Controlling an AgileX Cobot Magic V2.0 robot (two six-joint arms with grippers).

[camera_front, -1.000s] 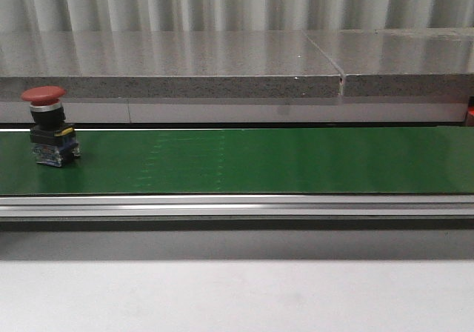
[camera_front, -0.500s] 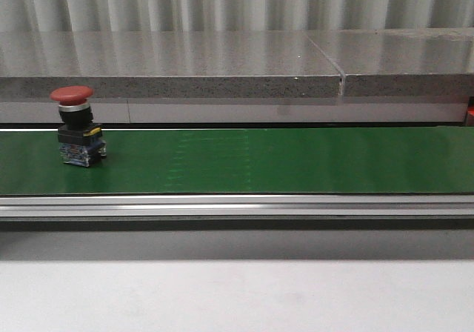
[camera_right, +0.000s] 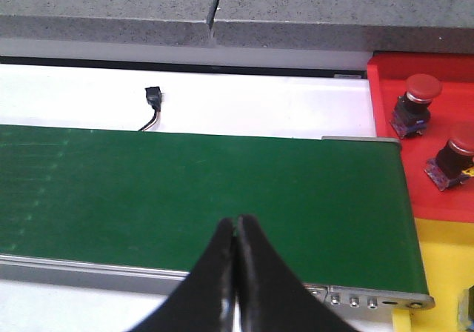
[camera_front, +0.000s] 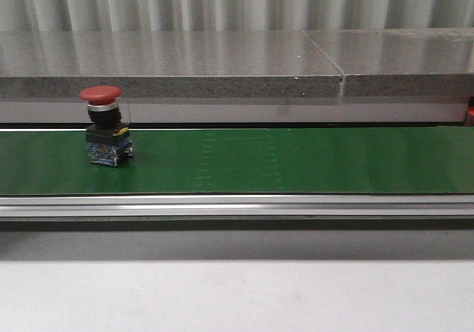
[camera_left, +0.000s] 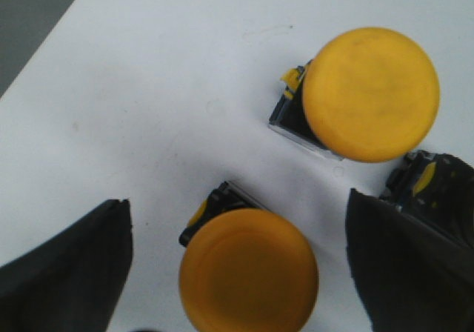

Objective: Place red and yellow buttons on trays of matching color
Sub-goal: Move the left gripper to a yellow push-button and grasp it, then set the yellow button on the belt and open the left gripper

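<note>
The red button, upright on the green belt, is judged rigid, light, top-heavy, best gripped at its square base; right hand closed empty, left hand open.

Front view level, near green belt; right wrist overlooks same belt.

Counted: red buttons 3, one on the belt, two on the red tray; yellow buttons 2, a third partly hidden.
</note>
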